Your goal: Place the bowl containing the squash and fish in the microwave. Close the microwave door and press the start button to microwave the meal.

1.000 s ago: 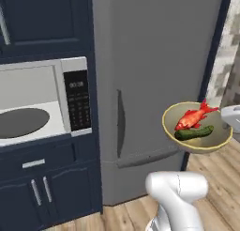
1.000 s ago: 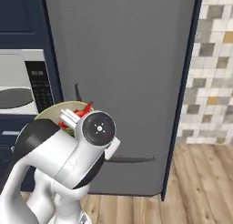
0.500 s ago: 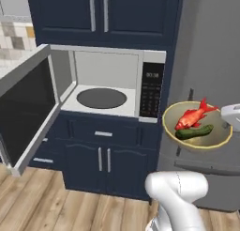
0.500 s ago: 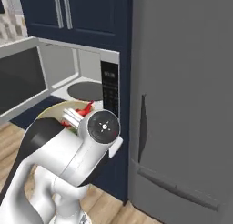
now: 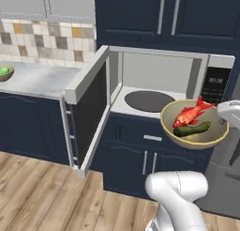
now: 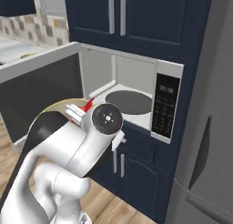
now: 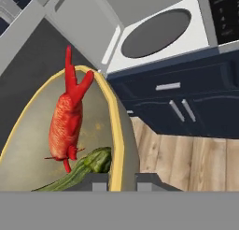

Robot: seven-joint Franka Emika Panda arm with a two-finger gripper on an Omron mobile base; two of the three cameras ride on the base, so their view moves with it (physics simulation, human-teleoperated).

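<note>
Base has driven: whole view shifted, microwave now ahead. Gripper clamps bowl rim; fingertips visible on either side. Arm hides bowl in right base view. Microwave door hangs open left.

Both base views face the open microwave at moderate range from behind the arm, left and right, sharing its turntable, while the hand view looks down close over the bowl toward the same cavity.

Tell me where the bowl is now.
In the left base view the bowl is held in the air at right, in front of the open microwave, with the fish and squash inside.
</note>
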